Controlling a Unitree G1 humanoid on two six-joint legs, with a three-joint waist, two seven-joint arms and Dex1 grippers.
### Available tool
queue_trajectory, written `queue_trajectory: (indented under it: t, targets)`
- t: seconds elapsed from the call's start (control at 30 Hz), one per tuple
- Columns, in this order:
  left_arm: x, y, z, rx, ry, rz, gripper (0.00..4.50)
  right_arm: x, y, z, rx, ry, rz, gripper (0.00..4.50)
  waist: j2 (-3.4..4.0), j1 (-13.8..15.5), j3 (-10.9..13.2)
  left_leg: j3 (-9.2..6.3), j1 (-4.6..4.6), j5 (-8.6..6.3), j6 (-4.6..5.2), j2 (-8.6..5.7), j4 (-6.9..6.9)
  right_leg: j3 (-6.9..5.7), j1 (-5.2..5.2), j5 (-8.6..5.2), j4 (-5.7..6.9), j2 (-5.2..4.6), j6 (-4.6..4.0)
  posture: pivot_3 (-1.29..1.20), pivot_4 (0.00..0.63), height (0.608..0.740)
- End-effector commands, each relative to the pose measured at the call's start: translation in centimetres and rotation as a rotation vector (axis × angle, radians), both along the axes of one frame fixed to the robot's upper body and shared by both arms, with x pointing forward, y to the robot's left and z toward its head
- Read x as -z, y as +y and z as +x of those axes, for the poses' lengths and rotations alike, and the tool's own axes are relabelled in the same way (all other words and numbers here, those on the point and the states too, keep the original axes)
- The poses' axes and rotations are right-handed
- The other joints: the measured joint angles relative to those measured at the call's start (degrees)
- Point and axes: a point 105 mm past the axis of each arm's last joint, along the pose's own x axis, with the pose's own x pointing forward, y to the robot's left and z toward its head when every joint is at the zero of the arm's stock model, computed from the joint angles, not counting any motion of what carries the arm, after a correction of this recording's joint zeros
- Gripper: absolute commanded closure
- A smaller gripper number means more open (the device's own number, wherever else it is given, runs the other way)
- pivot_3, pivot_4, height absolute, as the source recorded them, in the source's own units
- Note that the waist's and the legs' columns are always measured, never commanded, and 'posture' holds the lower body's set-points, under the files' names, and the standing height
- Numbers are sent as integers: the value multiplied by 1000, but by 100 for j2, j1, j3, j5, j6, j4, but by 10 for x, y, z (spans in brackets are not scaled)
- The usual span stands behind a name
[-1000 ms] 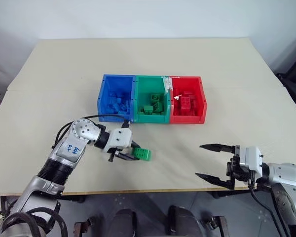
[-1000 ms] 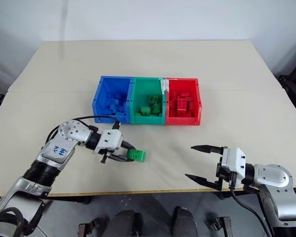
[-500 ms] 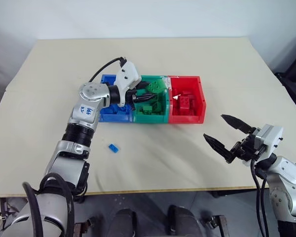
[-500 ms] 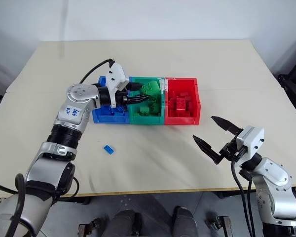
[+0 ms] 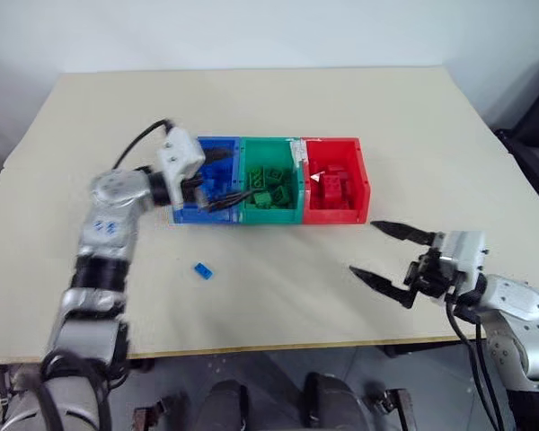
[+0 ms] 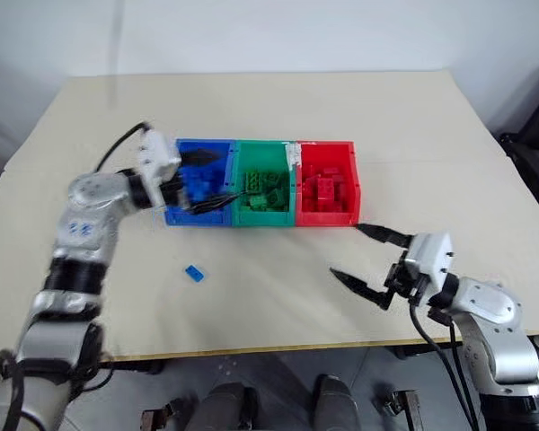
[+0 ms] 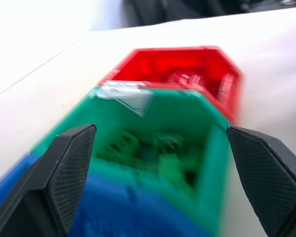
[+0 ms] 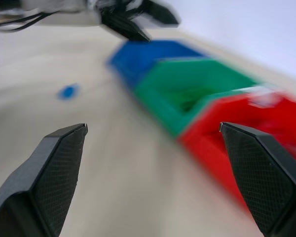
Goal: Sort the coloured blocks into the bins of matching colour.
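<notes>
Over the blue bin (image 5: pixel 190 184), at the left end of the joined row, hangs the left gripper (image 5: pixel 226 178) with its two black fingers spread wide and nothing between them. One finger reaches across the bin's open top; the other lies lower, its tip near the wall shared with the green bin (image 5: pixel 271 214). Whether either fingertip touches the plastic cannot be told. In the left wrist view the fingers (image 7: pixel 64 168) stand far apart at either edge, framing the green bin and the red bin (image 7: pixel 187 64) beyond it.

The right gripper (image 5: pixel 384 257) hovers over the beige table (image 5: pixel 359 108), in front of and to the right of the red bin, well apart from the row. Its fingers (image 8: pixel 54 173) are also splayed wide and hold nothing.

Each bin holds bricks of its own colour: blue blocks (image 6: pixel 198 189) in the blue bin, green blocks (image 5: pixel 269 184) in the green one, red blocks (image 5: pixel 334 186) in the red one. A small blue block (image 5: pixel 203 269) lies alone on the table, in front of the blue bin and clear of it, between the row and the table's near edge.
</notes>
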Motion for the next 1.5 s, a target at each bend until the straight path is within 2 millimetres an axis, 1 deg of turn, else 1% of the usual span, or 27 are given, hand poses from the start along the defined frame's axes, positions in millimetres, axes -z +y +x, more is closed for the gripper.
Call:
queue_trajectory:
  t: [0.03,0.1,0.13,0.17,0.23,0.27,0.33,0.4,0.53,0.63,0.7,0.87,0.97,1.07,1.17,1.3,1.43,1.5]
  targets:
    - [-1,48,-33,-56,-93,21,7,3,8,-3,-122,25,-46,0,-2,-61,2,-1,0,-1,-2,3,-5,-3,-2,-1,-1,2,-3,0,150,740]
    - [18,89,-52,-200,-24,21,7,4,16,-1,-182,34,-59,0,-7,-20,5,-3,-11,-4,-8,6,0,-21,-2,-3,0,2,-5,0,150,740]
    - [24,101,-59,-243,5,20,7,5,18,-1,-204,36,-66,0,-7,-17,5,-3,-13,-5,-10,6,5,-21,-1,-3,3,-1,-5,0,150,740]
    - [33,117,-71,-305,33,19,7,6,21,-1,-231,43,-73,0,-7,19,5,-8,-9,-8,-9,8,7,-16,-1,-2,4,-3,-6,0,150,740]
    - [50,135,-88,-378,113,29,7,9,24,-2,-266,47,-87,0,-10,74,3,-17,-8,-13,-6,8,10,-19,4,-1,5,-5,-7,0,150,740]
    - [55,138,-94,-397,138,36,7,10,25,-2,-275,48,-91,0,-10,99,3,-21,-7,-17,-3,10,11,-19,4,-1,6,-9,-7,0,150,740]
    - [59,133,-102,-386,140,36,7,14,24,-3,-294,54,-109,0,-10,169,3,-21,-8,-22,2,8,13,-18,4,-1,7,-15,-7,0,150,740]
    - [60,125,-105,-363,123,45,7,16,22,-3,-300,63,-120,0,-11,206,3,-20,-10,-24,4,8,18,-20,6,2,6,-18,-8,0,150,740]
    - [61,102,-97,-271,100,97,7,18,12,-2,-283,73,-142,0,-11,182,1,-19,-7,-25,4,-8,17,-21,8,4,8,-24,-9,0,150,740]
    - [66,69,-81,-109,109,185,7,23,-1,-2,-241,86,-175,0,-9,190,1,-10,-7,-25,2,-8,15,-21,4,4,10,-19,-9,0,150,740]
    - [72,54,-72,-12,121,263,7,23,-5,-1,-218,86,-173,0,-10,189,1,0,-8,-25,2,-10,16,-23,5,4,9,-18,-9,0,150,740]
    - [79,38,-42,127,157,437,7,23,-7,-9,-188,90,-164,0,-10,167,1,12,-9,-23,-1,-4,12,-21,0,4,8,-2,-9,0,150,740]
    - [85,35,-30,178,182,520,7,25,-9,-16,-179,110,-167,0,-10,145,1,20,-10,-23,-1,-4,13,-15,-3,4,9,0,-9,0,150,740]
    - [92,33,-24,221,185,588,598,28,-12,-26,-168,146,-176,0,-10,166,0,22,-10,-24,0,-4,12,-16,-3,3,6,0,-9,0,150,740]
    - [92,24,-19,254,186,557,1604,29,-15,-31,-142,168,-179,0,-8,188,-1,22,-7,-24,0,-4,16,-14,0,4,7,-1,-7,0,150,740]
    - [94,15,-18,292,183,553,2800,30,-15,-34,-118,171,-177,0,-6,211,-2,19,-3,-22,2,-3,25,-13,7,6,11,-2,-5,0,150,740]
    - [97,13,-16,291,182,559,4004,31,-13,-35,-114,175,-173,0,-6,219,-3,15,-5,-22,3,-4,28,-13,9,7,12,-4,-3,0,150,740]
    - [98,12,-15,289,180,547,4051,31,-11,-34,-114,176,-171,0,-5,217,-3,15,-4,-22,3,-4,28,-13,9,7,12,-4,-3,0,150,740]
